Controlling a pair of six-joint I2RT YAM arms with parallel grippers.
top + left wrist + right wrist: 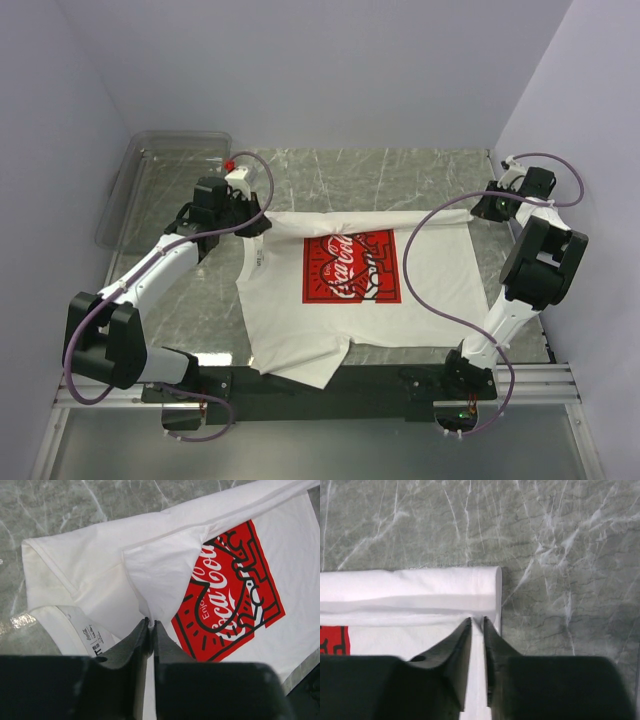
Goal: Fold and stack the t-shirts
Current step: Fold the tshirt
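Top external: the t-shirt lies chest-up on the marble table, its far edge doubled over and stretched between the two grippers. The left gripper is at the collar-end corner and the right gripper at the opposite corner. A clear bin stands on the far left, apart from the shirt.

Left wrist: the fingers are drawn together, pinching a raised fold of white cloth at their tips. The red print lies right of the fingers and the neck label just left of them.

Right wrist: the fingers stand narrow, nipping the folded edge between the tips. The shirt's corner ends just right of them, with bare marble beyond.
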